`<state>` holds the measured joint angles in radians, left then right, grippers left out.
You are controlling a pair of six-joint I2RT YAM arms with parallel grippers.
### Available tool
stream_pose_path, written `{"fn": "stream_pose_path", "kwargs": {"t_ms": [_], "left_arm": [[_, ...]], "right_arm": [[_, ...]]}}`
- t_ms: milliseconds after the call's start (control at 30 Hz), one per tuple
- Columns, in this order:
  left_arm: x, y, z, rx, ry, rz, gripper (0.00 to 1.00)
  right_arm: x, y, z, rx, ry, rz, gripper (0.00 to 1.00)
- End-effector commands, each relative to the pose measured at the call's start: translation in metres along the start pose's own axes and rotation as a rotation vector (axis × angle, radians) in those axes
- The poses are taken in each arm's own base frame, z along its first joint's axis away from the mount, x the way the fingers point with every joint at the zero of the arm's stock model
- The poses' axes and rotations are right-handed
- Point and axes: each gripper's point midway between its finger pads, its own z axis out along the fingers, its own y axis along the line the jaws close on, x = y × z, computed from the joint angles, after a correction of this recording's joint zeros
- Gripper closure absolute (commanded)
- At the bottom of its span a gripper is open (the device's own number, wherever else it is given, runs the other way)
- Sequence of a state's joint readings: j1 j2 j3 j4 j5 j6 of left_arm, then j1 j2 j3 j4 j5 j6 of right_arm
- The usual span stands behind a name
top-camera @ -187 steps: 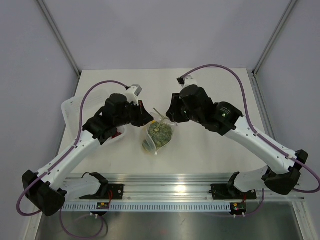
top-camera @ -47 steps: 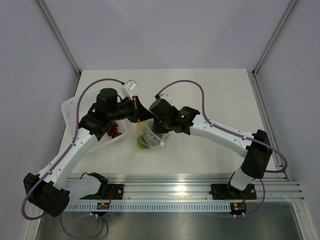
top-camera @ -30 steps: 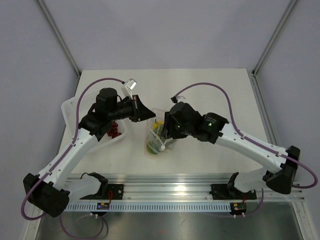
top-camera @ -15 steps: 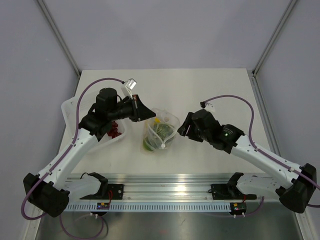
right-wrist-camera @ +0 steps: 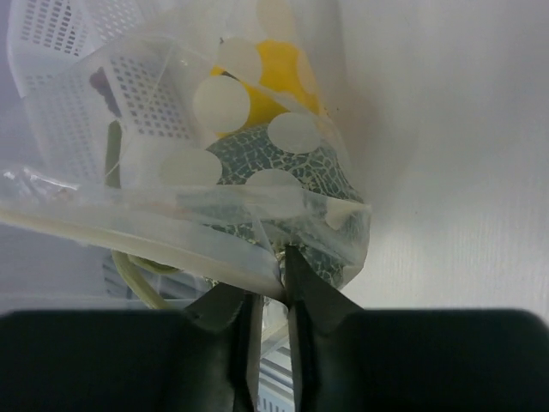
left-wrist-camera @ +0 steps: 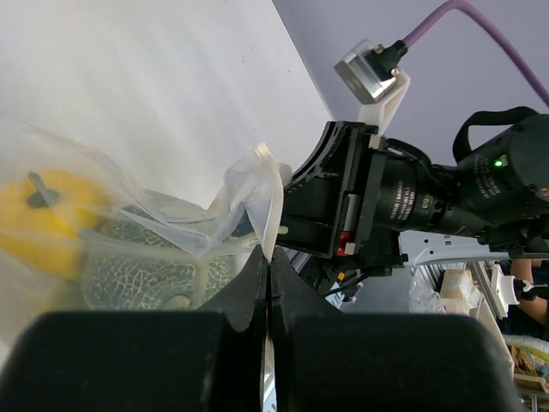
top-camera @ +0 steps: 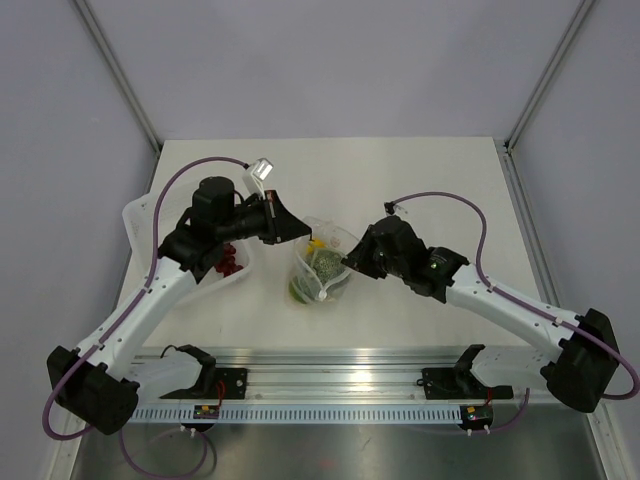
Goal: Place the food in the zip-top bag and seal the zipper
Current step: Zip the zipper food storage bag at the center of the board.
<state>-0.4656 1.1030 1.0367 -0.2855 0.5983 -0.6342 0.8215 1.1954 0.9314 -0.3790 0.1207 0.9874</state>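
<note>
The zip-top bag (top-camera: 322, 265) hangs between both grippers in the middle of the table, mouth up. The yellow fruit (top-camera: 318, 243) and the grey-green netted fruit (top-camera: 326, 264) lie inside it. My left gripper (top-camera: 298, 232) is shut on the bag's left mouth corner; in the left wrist view its jaws (left-wrist-camera: 268, 254) pinch the whitish zipper strip (left-wrist-camera: 273, 206), with the yellow fruit (left-wrist-camera: 43, 210) and green fruit (left-wrist-camera: 141, 276) behind the film. My right gripper (top-camera: 350, 262) is closed on the bag's right mouth edge (right-wrist-camera: 283, 256), just under the zipper strip (right-wrist-camera: 129, 227). The yellow fruit (right-wrist-camera: 279, 73) and green fruit (right-wrist-camera: 257, 167) show through the dotted film.
A white perforated tray (top-camera: 138, 215) with small red items (top-camera: 228, 262) stands at the left, under my left arm; it also shows in the right wrist view (right-wrist-camera: 60, 51). A metal rail (top-camera: 340, 385) runs along the near edge.
My right gripper, which had pulled back to the right of the bag half a second ago, has moved left and closed on the bag's right mouth edge. My left gripper has kept its hold.
</note>
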Motion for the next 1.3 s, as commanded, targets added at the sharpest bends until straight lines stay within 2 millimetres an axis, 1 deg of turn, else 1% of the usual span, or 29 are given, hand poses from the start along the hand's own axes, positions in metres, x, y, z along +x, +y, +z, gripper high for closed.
{"fn": "stream_pose_path", "kwargs": {"t_ms": [0, 33, 100, 167, 200, 233, 300, 333, 367, 400, 433, 467, 500, 533, 567, 600, 633, 667, 700, 733, 767, 800, 900, 933, 1033, 1067, 1100, 1200, 1267], "left_arm": [[-0.019, -0.019, -0.007, 0.055, -0.082, 0.047, 1.00], [-0.019, -0.019, -0.007, 0.053, -0.082, 0.049, 1.00], [-0.017, -0.014, -0.008, 0.031, -0.077, 0.050, 1.00], [-0.018, -0.008, -0.008, -0.002, -0.085, 0.062, 1.00], [-0.015, -0.003, -0.009, -0.027, -0.077, 0.057, 1.00], [-0.015, 0.000, -0.010, -0.047, -0.081, 0.059, 1.00], [-0.019, 0.013, -0.014, -0.138, -0.092, 0.074, 1.00], [-0.021, 0.016, -0.017, -0.178, -0.100, 0.087, 1.00], [-0.029, 0.020, -0.021, -0.223, -0.127, 0.114, 1.00], [-0.028, 0.022, -0.026, -0.246, -0.131, 0.118, 1.00], [-0.031, 0.023, -0.028, -0.260, -0.142, 0.124, 1.00], [-0.032, 0.024, -0.030, -0.272, -0.150, 0.128, 1.00], [-0.031, 0.023, -0.032, -0.272, -0.154, 0.129, 1.00], [-0.030, 0.022, -0.032, -0.267, -0.152, 0.132, 1.00], [-0.026, 0.019, -0.031, -0.253, -0.139, 0.128, 1.00], [-0.022, 0.020, -0.029, -0.248, -0.127, 0.125, 1.00], [-0.018, 0.016, -0.028, -0.233, -0.119, 0.125, 0.88], [-0.012, 0.008, -0.024, -0.196, -0.102, 0.131, 0.75], [-0.003, 0.011, -0.021, -0.188, -0.079, 0.124, 0.62], [0.001, 0.007, -0.019, -0.162, -0.064, 0.125, 0.42], [0.003, 0.009, -0.018, -0.164, -0.060, 0.125, 0.36], [0.005, 0.013, -0.018, -0.178, -0.054, 0.124, 0.32], [0.004, 0.025, -0.023, -0.252, -0.050, 0.157, 0.31], [-0.003, 0.029, -0.027, -0.290, -0.071, 0.190, 0.32], [-0.005, 0.046, -0.037, -0.392, -0.065, 0.236, 0.38], [-0.006, 0.057, -0.043, -0.461, -0.072, 0.244, 0.42], [-0.006, 0.062, -0.045, -0.484, -0.070, 0.252, 0.43], [0.001, 0.064, -0.042, -0.468, -0.040, 0.265, 0.43], [0.008, 0.062, -0.035, -0.428, -0.026, 0.252, 0.43]], "right_arm": [[-0.005, 0.007, 0.005, -0.027, -0.020, 0.041, 0.81], [-0.007, 0.008, 0.003, -0.028, -0.028, 0.042, 0.89], [-0.011, 0.006, -0.002, -0.017, -0.043, 0.030, 1.00], [-0.020, 0.013, -0.014, -0.019, -0.064, 0.005, 1.00], [-0.024, 0.013, -0.017, -0.012, -0.074, -0.029, 1.00], [-0.033, 0.023, -0.027, -0.019, -0.084, -0.051, 1.00], [-0.042, 0.030, -0.036, -0.007, -0.089, -0.132, 1.00], [-0.052, 0.043, -0.049, -0.014, -0.093, -0.158, 1.00], [-0.056, 0.048, -0.053, -0.010, -0.087, -0.189, 1.00], [-0.054, 0.051, -0.048, 0.002, -0.053, -0.252, 1.00], [-0.060, 0.064, -0.057, -0.012, -0.046, -0.283, 1.00], [-0.058, 0.062, -0.047, 0.017, -0.017, -0.316, 1.00], [-0.060, 0.063, -0.045, 0.030, -0.009, -0.362, 1.00], [-0.066, 0.066, -0.047, 0.046, -0.009, -0.380, 1.00], [-0.064, 0.064, -0.037, 0.070, 0.013, -0.403, 1.00], [-0.067, 0.065, -0.036, 0.077, 0.014, -0.442, 1.00], [-0.072, 0.072, -0.037, 0.066, 0.002, -0.457, 1.00], [-0.072, 0.073, -0.030, 0.062, 0.016, -0.506, 1.00], [-0.073, 0.075, -0.027, 0.051, 0.027, -0.525, 1.00], [-0.073, 0.082, -0.025, 0.024, 0.039, -0.544, 1.00], [-0.069, 0.080, -0.014, 0.027, 0.074, -0.569, 1.00], [-0.065, 0.081, -0.009, 0.010, 0.101, -0.612, 1.00], [-0.059, 0.083, 0.006, -0.020, 0.131, -0.672, 1.00], [-0.053, 0.086, 0.007, -0.056, 0.152, -0.685, 1.00], [-0.050, 0.092, 0.006, -0.106, 0.160, -0.709, 1.00], [-0.050, 0.093, 0.005, -0.111, 0.156, -0.707, 0.99], [-0.048, 0.094, 0.004, -0.119, 0.164, -0.707, 0.99], [-0.046, 0.098, 0.004, -0.138, 0.172, -0.703, 0.99], [-0.045, 0.097, 0.005, -0.138, 0.177, -0.696, 0.99]]}}
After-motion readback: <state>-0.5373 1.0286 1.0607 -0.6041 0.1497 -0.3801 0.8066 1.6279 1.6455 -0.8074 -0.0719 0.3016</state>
